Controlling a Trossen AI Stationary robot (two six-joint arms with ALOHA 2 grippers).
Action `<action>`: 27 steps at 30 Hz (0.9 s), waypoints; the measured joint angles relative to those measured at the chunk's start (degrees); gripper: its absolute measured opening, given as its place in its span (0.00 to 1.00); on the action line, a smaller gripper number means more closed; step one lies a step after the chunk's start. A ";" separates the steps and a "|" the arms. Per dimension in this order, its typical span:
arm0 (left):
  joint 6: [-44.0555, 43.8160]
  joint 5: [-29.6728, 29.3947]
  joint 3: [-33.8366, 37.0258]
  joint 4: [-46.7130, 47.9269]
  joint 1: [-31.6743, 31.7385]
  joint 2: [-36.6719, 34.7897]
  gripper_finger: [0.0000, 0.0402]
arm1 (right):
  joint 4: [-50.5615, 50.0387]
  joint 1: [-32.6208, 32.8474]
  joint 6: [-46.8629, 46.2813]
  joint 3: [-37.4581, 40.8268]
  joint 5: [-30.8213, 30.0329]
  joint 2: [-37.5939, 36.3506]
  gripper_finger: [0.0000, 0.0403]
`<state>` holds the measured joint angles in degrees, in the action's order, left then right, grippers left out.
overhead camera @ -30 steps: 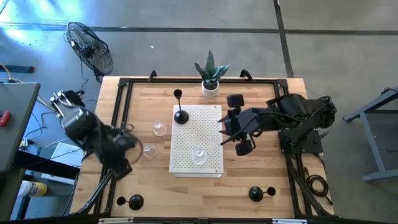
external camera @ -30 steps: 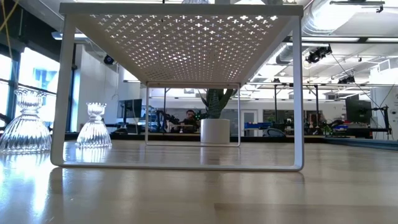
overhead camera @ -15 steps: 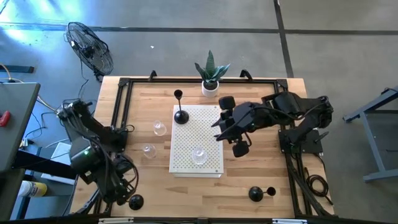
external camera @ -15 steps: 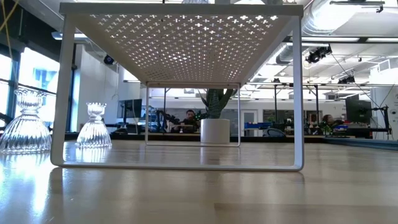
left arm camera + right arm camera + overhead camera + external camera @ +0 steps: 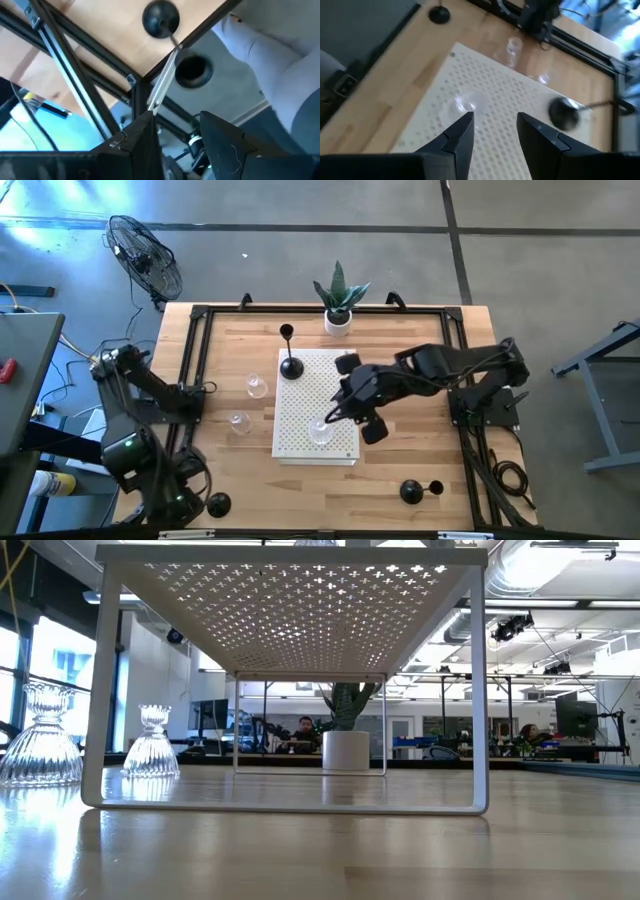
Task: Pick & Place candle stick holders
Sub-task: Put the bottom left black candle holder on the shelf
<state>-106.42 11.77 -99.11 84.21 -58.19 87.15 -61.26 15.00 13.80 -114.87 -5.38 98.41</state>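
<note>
Wooden table (image 5: 420,450), no readable writing.

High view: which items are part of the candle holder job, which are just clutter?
Job:
- black holder on white rack
- black holder near left corner
- black holder near right edge
- glass holder on rack
- two glass holders on table

Clutter:
- potted plant
- fan

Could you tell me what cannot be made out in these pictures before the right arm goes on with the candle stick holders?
- Clear glass holder on the white shelf, right wrist view: blurred.
- Shelf top, low view: seen from underneath, so what stands on it is almost wholly hidden.
</note>
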 joint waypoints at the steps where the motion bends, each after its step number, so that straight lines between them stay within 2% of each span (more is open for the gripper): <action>1: 0.18 -0.99 0.00 0.09 -0.39 0.00 0.39 | 0.82 0.07 0.03 0.46 1.13 0.00 0.35; 7: 1.69 -6.17 0.00 -0.04 -0.75 0.00 0.39 | 2.57 0.15 0.63 0.26 2.01 -0.22 0.35; 16: 4.23 -3.99 -0.04 -0.33 -0.75 1.32 0.39 | 2.87 0.11 0.63 -0.70 2.07 -0.39 0.35; 27: 7.07 -4.73 -0.04 -0.55 -0.70 4.22 0.39 | 2.95 0.13 0.03 -0.70 3.00 -0.39 0.35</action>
<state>-99.35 7.04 -99.15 83.66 -58.89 91.37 -58.31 15.14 13.83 -115.57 -2.38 98.02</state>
